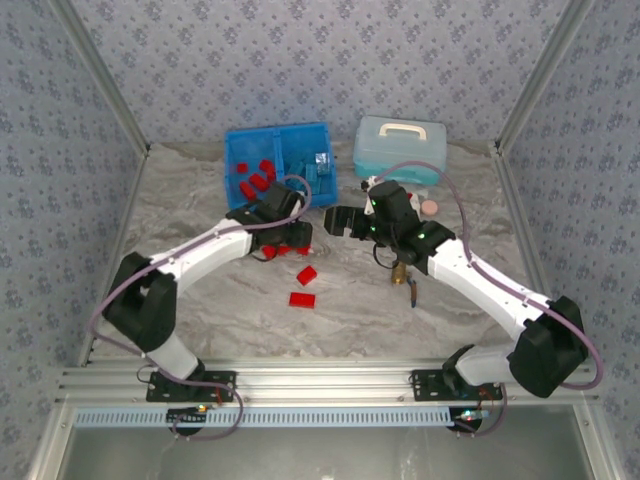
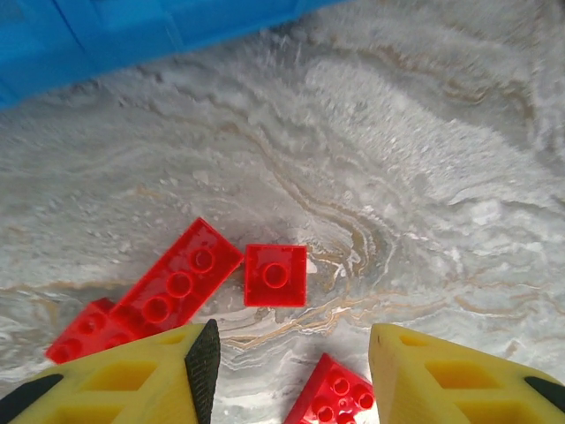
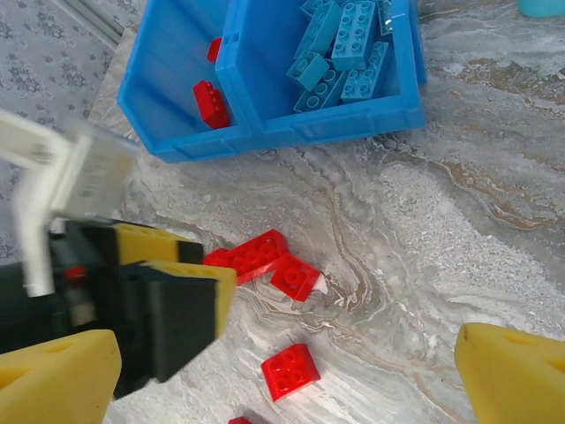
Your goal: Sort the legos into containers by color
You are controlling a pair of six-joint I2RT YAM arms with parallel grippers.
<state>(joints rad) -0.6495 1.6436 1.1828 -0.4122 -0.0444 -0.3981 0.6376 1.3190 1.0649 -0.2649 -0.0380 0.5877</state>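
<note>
Starting with the tray (image 1: 300,129) toward the far side of the worktop (image 1: 240,320): its left compartment (image 3: 168,79) holds a few red bricks (image 3: 212,103), and its right compartment (image 3: 353,119) holds a heap of light blue bricks (image 3: 349,40). Each side shows one colour.

Closer to my bases, two loose red bricks (image 1: 302,299) lie apart on bare worktop. Farther out, a cluster (image 1: 285,250) of red ones lies just short of the tray's near wall. My left gripper (image 2: 291,353) hangs right over it, jaws part-way apart and gripping nothing; one red brick lies on the worktop between my fingers (image 2: 132,375). My right gripper (image 3: 287,340) is spread wide and empty, just beside the left one and turned toward it. A brass fitting (image 1: 403,275) lies by my right forearm. Beyond, a pale blue case (image 1: 400,148) with a white handle stands just right of the tray.

From above, my left wrist covers part of the cluster, and from my right wrist the left gripper blocks the cluster's left end. My left wrist view gives the detail: a long red brick (image 2: 177,283) with a square red brick (image 2: 275,276) just beside its end. My right wrist view separates the blue bricks one by one, where the top view gives a pale patch.
</note>
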